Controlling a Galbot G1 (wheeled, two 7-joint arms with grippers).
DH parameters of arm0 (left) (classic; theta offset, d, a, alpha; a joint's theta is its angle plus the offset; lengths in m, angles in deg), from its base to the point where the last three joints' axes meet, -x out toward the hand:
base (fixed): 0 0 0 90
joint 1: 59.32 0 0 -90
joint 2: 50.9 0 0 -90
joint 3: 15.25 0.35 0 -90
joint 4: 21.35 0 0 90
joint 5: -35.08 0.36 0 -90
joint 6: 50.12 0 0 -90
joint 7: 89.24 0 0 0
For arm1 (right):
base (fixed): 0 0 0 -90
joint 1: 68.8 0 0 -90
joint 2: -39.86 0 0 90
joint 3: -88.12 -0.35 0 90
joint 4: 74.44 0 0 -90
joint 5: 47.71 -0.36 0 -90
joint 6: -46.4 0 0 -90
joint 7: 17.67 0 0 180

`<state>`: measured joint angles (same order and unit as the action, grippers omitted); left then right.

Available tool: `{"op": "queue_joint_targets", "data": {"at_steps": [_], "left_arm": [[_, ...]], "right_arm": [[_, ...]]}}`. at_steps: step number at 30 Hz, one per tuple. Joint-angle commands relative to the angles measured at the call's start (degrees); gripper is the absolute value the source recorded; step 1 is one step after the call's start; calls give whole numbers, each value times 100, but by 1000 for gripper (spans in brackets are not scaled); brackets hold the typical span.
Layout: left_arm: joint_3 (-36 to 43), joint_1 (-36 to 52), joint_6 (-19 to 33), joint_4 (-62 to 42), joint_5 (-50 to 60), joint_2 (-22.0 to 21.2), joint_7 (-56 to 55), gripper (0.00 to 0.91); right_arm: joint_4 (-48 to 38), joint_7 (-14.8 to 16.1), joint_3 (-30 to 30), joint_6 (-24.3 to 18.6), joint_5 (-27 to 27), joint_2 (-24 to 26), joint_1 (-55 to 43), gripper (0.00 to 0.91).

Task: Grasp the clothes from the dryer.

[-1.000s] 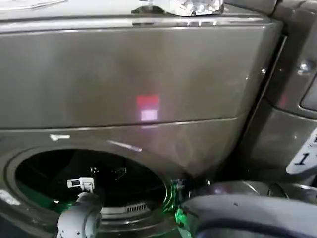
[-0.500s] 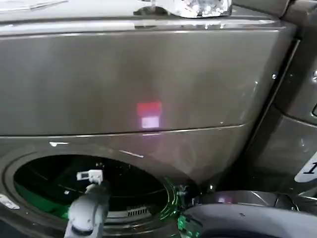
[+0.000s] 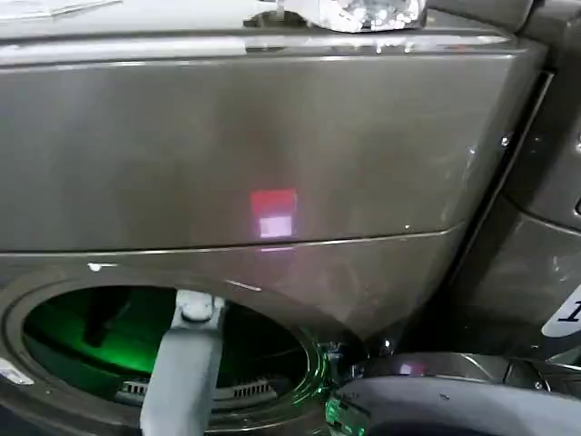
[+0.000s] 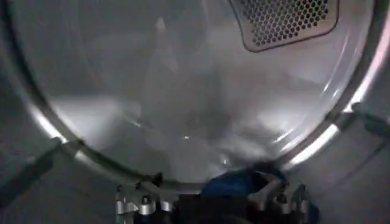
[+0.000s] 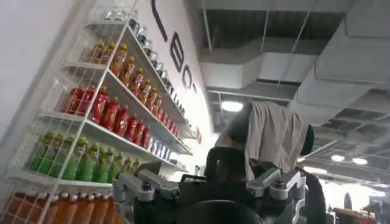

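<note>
Inside the drum of the dryer point(image 3: 272, 136) I have the left arm reaching in through the round porthole, and the left gripper point(image 4: 213, 204) sits right over the clothes point(image 4: 234, 182), a small blue bundle on the drum floor near its back wall. The fabric shows between the jaws, but I cannot tell from here whether they have closed on it. I judge this the grasp step itself: next I should confirm a firm pinch, then draw straight back out. The right gripper point(image 5: 210, 195) waits outside, pointing up at shelves of bottles point(image 5: 103, 109).
</note>
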<state>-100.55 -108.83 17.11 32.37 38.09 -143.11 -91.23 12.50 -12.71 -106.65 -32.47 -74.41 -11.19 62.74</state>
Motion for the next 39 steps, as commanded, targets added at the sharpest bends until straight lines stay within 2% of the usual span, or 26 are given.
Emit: {"op": "queue_joint_targets", "data": {"at_steps": [1, 3, 4, 5, 8, 12, 18, 20, 26, 30, 39], "left_arm": [[-25, 1101, 101, -1854, 1852, -4, 927, 907], [5, 1165, 107, -1871, 2840, 70, 2010, 907], [14, 1146, 308, -1813, 4049, 131, 2520, 907], [9, 1132, 498, -1744, 4562, 186, 3060, 907], [-156, 1232, 1536, -1831, 6311, 212, 4167, 907], [-290, 1296, 2306, -1832, 6432, 266, 5218, 907], [-633, 1405, 2850, -2121, 7183, 365, 5997, 907], [-686, 1435, 2874, -2191, 7328, 395, 6106, 907], [-806, 1553, 2858, -2494, 7063, 502, 5810, 907], [-745, 1625, 3117, -2792, 6685, 617, 4933, 907], [-684, 1681, 3439, -2962, 6442, 611, 4538, 907]], "right_arm": [[6, 5, 10, -11, 36, 10, -9, 907], [7, 9, 18, -14, 75, 7, -12, 907], [12, 8, 25, -16, 86, 6, -11, 907], [4, 9, 26, -19, 90, 6, -9, 907], [-9, 9, 41, -42, 108, 6, -5, 907], [-12, 7, 70, -62, 130, -4, -12, 907], [-28, 17, 80, -100, 155, -16, -19, 907], [-50, 25, 79, -140, 157, -38, 8, 907], [0, 25, 136, -174, 176, -93, 4, 907], [16, 27, 144, -191, 187, -115, 1, 907], [33, 25, 227, -213, 229, -154, -91, 907]]}}
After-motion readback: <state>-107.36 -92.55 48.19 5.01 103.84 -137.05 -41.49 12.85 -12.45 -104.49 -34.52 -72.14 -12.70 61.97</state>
